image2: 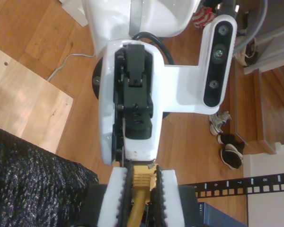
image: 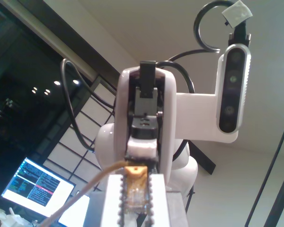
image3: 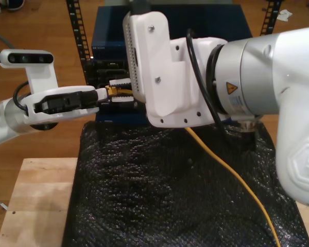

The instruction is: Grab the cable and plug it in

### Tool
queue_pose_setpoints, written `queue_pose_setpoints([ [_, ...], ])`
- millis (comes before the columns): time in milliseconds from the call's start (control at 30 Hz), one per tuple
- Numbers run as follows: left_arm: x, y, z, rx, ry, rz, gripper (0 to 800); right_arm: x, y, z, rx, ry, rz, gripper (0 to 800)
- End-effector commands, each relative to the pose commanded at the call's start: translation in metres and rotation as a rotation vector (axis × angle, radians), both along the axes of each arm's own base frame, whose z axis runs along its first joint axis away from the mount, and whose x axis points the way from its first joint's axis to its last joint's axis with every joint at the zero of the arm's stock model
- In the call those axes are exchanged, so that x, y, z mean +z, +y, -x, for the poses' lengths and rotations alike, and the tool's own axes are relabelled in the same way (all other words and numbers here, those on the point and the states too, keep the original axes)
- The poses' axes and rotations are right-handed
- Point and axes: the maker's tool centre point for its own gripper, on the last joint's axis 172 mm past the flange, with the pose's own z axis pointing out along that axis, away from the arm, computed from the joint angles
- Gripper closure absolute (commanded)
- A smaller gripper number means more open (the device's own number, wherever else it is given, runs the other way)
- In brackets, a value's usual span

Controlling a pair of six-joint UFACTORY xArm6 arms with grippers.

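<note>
My first hand (image: 135,198) pinches the cable (image3: 232,175) plug, my second hand (image2: 141,198) grips the cable too; a slightly tilted plug probably jams at the port.

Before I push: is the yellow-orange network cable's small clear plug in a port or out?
Out. The clear plug sits clamped between my first gripper's white toothed fingers, with no port around it.
</note>
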Motion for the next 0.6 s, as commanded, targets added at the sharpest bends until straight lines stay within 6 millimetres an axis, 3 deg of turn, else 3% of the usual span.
queue_pose_setpoints([
  [600,0.0005,0.0003,0.0006,-0.002,0.000,0.002,769,-0.0025,0.0007,-0.0004,0.001,0.004,0.004,641],
])
